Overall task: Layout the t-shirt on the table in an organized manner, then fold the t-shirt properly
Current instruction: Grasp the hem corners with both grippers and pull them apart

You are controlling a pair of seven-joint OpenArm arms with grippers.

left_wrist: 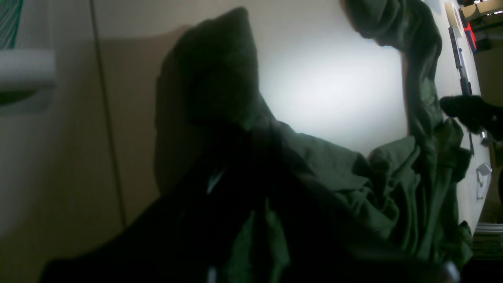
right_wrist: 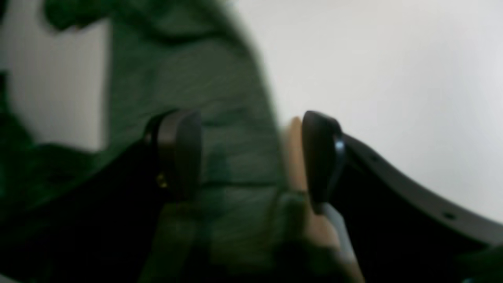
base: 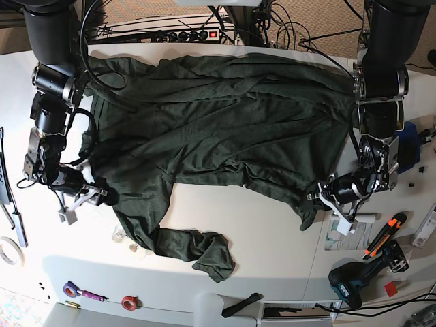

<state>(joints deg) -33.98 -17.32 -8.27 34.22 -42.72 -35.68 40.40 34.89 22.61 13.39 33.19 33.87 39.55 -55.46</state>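
The dark green t-shirt (base: 218, 122) lies spread and wrinkled over the white table (base: 259, 231), with one sleeve bunched at the front (base: 204, 252). My right gripper (base: 102, 194) is at the shirt's left front edge. In the right wrist view it (right_wrist: 251, 157) is open, with a strip of shirt fabric (right_wrist: 196, 67) between the fingers (right_wrist: 177, 153). My left gripper (base: 325, 196) is at the shirt's right front corner. In the left wrist view bunched fabric (left_wrist: 393, 184) covers its fingers, above the table (left_wrist: 334, 86).
A drill (base: 354, 279) and an orange-handled cutter (base: 381, 238) lie at the front right. Tape rolls (base: 7, 248) and a red ring (base: 128, 302) lie at the front left. A power strip (base: 184, 34) and cables run along the back edge. A blue object (base: 409, 146) sits by the left arm.
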